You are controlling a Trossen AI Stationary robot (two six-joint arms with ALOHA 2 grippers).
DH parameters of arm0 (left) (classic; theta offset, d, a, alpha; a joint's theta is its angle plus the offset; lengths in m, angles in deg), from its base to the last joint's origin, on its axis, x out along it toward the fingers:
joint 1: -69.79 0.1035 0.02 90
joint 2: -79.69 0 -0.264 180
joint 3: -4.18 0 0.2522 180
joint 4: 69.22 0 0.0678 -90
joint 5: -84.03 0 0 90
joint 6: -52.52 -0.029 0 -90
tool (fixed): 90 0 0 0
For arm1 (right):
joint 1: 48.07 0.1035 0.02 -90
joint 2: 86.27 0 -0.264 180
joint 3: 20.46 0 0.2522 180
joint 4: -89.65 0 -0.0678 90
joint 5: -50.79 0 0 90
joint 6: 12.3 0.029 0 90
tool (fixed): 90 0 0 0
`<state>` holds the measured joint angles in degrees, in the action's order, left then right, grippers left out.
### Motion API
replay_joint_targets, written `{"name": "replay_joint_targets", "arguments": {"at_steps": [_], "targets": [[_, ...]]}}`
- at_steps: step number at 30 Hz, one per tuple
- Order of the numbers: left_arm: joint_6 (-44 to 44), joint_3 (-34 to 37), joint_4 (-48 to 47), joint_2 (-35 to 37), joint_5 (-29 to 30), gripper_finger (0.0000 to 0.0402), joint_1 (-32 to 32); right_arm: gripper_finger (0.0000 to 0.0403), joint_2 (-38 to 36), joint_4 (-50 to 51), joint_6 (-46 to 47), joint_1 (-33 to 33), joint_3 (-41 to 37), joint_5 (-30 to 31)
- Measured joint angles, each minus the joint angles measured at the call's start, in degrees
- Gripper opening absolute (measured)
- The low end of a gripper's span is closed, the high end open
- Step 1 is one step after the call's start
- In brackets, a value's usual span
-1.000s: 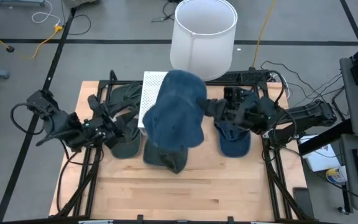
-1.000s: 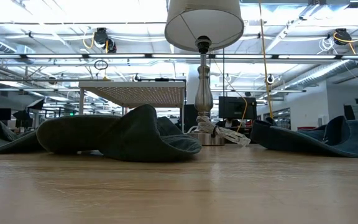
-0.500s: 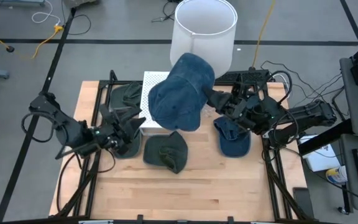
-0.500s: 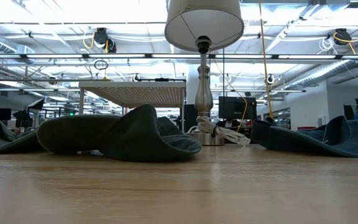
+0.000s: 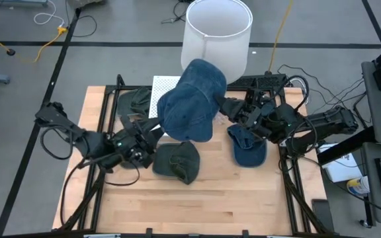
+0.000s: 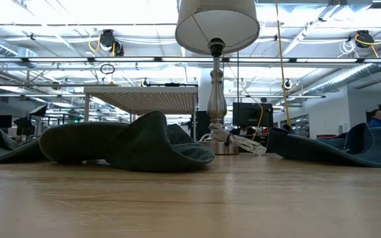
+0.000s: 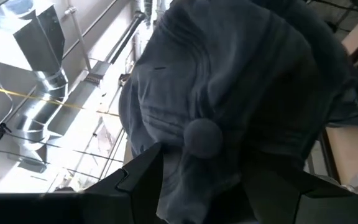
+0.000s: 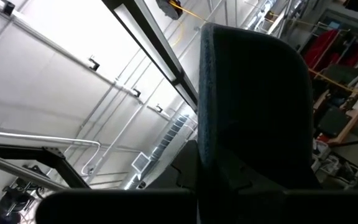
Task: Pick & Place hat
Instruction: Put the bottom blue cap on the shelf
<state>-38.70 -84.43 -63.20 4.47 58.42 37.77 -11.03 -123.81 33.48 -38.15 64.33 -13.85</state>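
Note:
A blue denim hat (image 5: 194,99) is held up in the air over the table's middle by my right gripper (image 5: 225,109), which is shut on it from the right. My left gripper (image 5: 156,132) stands open just left of the hat. In the left wrist view its fingers (image 7: 138,180) flank the hat's crown and top button (image 7: 202,135); whether they touch the cloth I cannot tell. Below, a dark green hat (image 5: 177,160) lies by its brim on the wood. Neither gripper shows in the low view. My right gripper pinches the blue hat's brim (image 8: 253,93) between its two shut fingers, coming from the table's right and slanting upward. The brim stands up out of the fingers. The whole hat is lifted clear of the table, its crown toward the left arm.
A second blue hat (image 5: 249,145) lies at the right and another dark hat (image 5: 134,99) at the far left. A white perforated board (image 5: 161,89) sits behind the held hat. A lamp with a white shade (image 5: 217,33) stands at the far edge. The near half of the table (image 5: 197,205) is bare wood.
My left gripper has moved toward the table's right, up to the held hat, staying open. My right gripper has rolled in place; the blue hat has swung toward the far edge and turned, uncovering the dark green hat below it.

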Motion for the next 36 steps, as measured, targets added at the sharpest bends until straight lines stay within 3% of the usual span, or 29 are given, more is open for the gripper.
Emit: {"name": "replay_joint_targets", "arguments": {"at_steps": [10, 20, 24, 29, 32, 36], "targets": [[-1.47, 0.00, 7.49, -0.18, -1.99, 0.0192, 0.51, 0.0004, -0.01, 0.62, 0.14, -0.02, 0.00, 0.15], [-1.64, 0.00, 7.50, -0.17, -1.59, 0.0015, -0.02, 0.0011, 0.00, 0.92, 1.46, -0.02, 0.00, 0.11], [-1.67, 0.00, 8.78, 0.06, -1.35, 0.0015, -0.06, 0.0015, -0.02, 2.25, 1.46, -0.04, 0.00, -1.18], [-3.74, 0.00, 21.11, 0.07, -2.29, 0.0007, -1.27, 0.0036, -0.01, 3.23, -6.62, 0.57, 0.00, -5.99], [-9.35, 0.00, 29.09, 0.26, -3.79, 0.0006, -2.82, 0.0067, -0.06, 4.26, -9.83, 1.93, 0.00, -2.81], [-13.92, -0.66, 30.52, 0.70, -4.10, 0.0005, -4.52, 0.0128, -0.02, 6.81, -8.76, 2.88, 0.00, -1.16]]}}
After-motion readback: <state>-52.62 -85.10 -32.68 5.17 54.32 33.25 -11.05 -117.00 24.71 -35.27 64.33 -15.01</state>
